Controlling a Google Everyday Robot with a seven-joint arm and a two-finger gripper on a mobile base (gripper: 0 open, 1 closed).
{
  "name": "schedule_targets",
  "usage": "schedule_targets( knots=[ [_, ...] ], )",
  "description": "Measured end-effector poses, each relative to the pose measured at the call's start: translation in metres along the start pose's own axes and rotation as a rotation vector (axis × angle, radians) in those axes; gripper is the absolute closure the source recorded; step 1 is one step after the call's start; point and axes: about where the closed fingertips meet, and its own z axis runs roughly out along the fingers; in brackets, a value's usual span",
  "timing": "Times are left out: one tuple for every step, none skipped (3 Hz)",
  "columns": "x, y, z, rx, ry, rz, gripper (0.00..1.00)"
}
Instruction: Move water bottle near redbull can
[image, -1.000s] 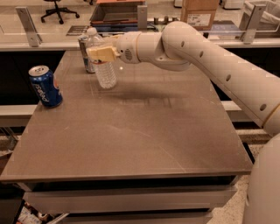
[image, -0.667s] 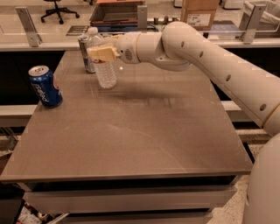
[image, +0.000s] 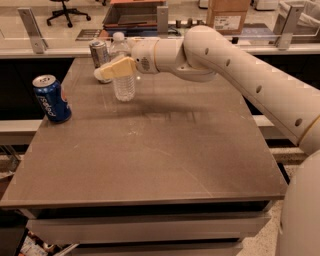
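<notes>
The water bottle (image: 124, 86) is clear plastic with a white cap and stands at the back of the table, left of centre. My gripper (image: 116, 69) reaches in from the right and is open around the bottle's middle, with one cream finger (image: 114, 70) across its front. The redbull can (image: 99, 53), slim and silver, stands just behind and to the left of the bottle, a few centimetres away. The bottle's base is at or just above the tabletop; I cannot tell which.
A blue Pepsi can (image: 51, 98) stands near the left edge of the brown table (image: 165, 150). My white arm (image: 240, 65) spans the table's far right. Behind the table are a counter with posts, a cardboard box (image: 227, 14) and an office chair.
</notes>
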Motion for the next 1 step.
schedule_targets(
  knots=[
    [0.0,0.0001,0.0001,0.0,0.0,0.0,0.0]
  ],
)
